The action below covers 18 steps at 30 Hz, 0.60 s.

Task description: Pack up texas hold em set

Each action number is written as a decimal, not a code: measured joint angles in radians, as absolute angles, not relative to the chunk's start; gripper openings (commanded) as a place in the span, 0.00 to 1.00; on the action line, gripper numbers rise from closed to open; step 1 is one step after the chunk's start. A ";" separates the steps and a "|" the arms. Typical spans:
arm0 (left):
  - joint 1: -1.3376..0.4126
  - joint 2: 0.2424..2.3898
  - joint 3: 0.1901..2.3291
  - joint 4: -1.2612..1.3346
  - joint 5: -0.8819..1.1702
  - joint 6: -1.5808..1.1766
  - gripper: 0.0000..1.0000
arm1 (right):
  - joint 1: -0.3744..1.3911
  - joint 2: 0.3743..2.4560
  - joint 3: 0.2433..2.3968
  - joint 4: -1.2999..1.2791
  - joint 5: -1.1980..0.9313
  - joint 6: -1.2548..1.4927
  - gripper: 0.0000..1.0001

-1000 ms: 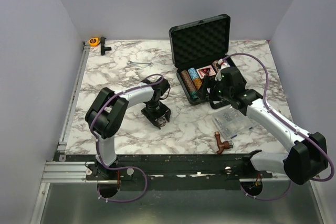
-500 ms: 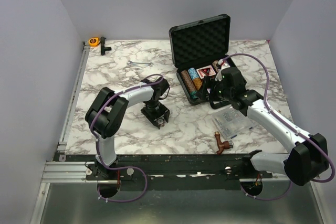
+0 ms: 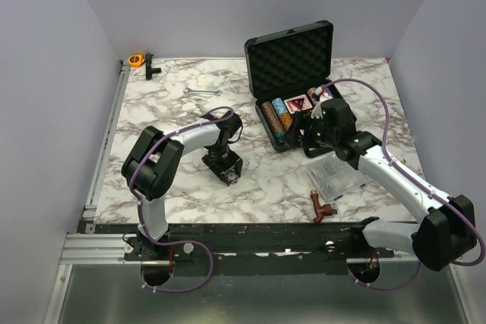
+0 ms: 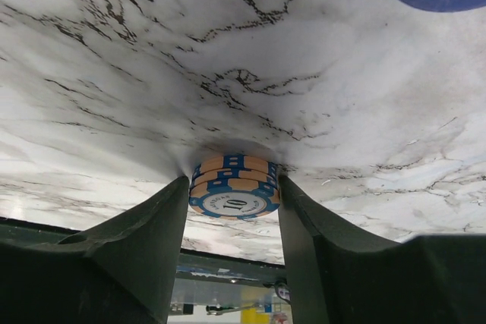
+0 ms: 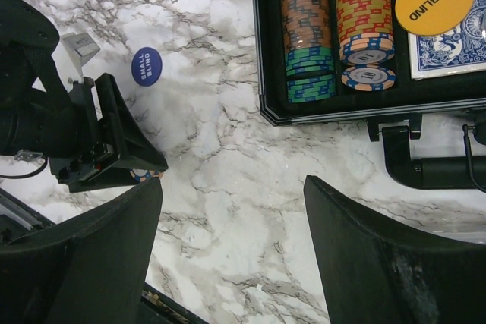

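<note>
L tool clenched on stack of 3 orange-blue chips on marble bench, R tool released, hovering nr open black case, chip rows inside, 1 yellow disc on blue deck, 1 blue disc on bench.

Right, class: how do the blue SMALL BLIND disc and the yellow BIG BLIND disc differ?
Colour: the SMALL BLIND disc is dark blue with white lettering; the BIG BLIND disc is yellow with black lettering. Place: the SMALL BLIND disc lies on the marble table outside the case; the BIG BLIND disc lies inside it, on the blue card deck. Both are round and flat.
</note>
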<state>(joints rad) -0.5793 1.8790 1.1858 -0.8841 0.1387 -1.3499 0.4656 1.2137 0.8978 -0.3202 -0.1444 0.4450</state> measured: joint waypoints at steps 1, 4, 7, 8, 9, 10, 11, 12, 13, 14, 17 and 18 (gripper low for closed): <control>-0.578 1.879 1.186 -0.885 0.139 -1.348 0.45 | 0.466 1.214 0.898 -0.318 -0.147 0.445 0.78; -0.576 1.879 1.186 -0.888 0.138 -1.339 0.42 | 0.466 1.214 0.896 -0.310 -0.152 0.445 0.78; -0.575 1.880 1.187 -0.889 0.136 -1.333 0.25 | 0.466 1.214 0.892 -0.307 -0.159 0.445 0.78; -0.575 1.882 1.188 -0.889 0.136 -1.330 0.12 | 0.466 1.214 0.890 -0.307 -0.162 0.445 0.78; -0.575 1.882 1.188 -0.888 0.136 -1.327 0.00 | 0.466 1.214 0.889 -0.307 -0.166 0.445 0.78; -0.575 1.884 1.189 -0.891 0.135 -1.325 0.00 | 0.466 1.213 0.883 -0.303 -0.171 0.446 0.78; -0.575 1.884 1.190 -0.892 0.135 -1.324 0.00 | 0.466 1.211 0.876 -0.296 -0.175 0.450 0.78; -0.575 1.884 1.192 -0.892 0.135 -1.323 0.00 | 0.466 1.208 0.862 -0.284 -0.181 0.456 0.78; -0.575 1.884 1.195 -0.893 0.135 -1.322 0.00 | 0.466 1.203 0.843 -0.268 -0.190 0.465 0.77; -0.575 1.884 1.196 -0.893 0.135 -1.320 0.00 | 0.466 1.197 0.814 -0.243 -0.205 0.482 0.77; -0.575 1.871 1.185 -0.883 0.135 -1.324 0.00 | 0.466 1.183 0.710 -0.154 -0.258 0.544 0.74; -0.575 1.865 1.177 -0.876 0.135 -1.326 0.00 | 0.466 1.176 0.661 -0.109 -0.282 0.577 0.73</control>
